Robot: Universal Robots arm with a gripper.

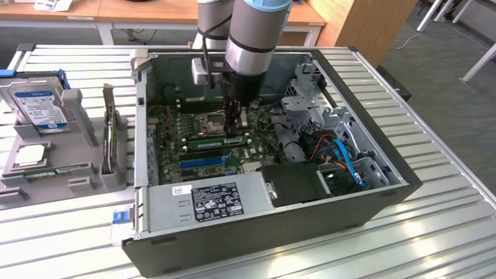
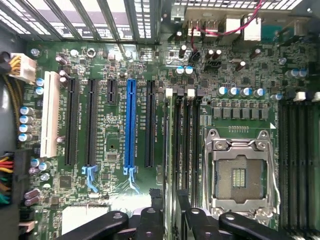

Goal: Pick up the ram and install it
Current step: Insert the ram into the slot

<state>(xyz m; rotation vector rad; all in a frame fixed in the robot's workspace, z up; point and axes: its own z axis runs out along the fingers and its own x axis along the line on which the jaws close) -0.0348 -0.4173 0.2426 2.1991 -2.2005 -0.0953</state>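
Silver slatted metal table (image 1: 442, 232) carries an open black tower computer case (image 1: 271, 238), laid on its side at centre frame in the exterior view. Grey-and-blue robot arm (image 1: 252, 35) hangs from top centre into the case, over the green motherboard (image 1: 174, 133). Black gripper (image 1: 234, 123) is mid-frame, jaws apart. Wrist view: black fingers (image 2: 150, 220) straddle a memory slot. The ram (image 1: 219, 141), a long thin green circuit-board stick, lies along a slot just below the gripper. Cannot tell whether they touch.
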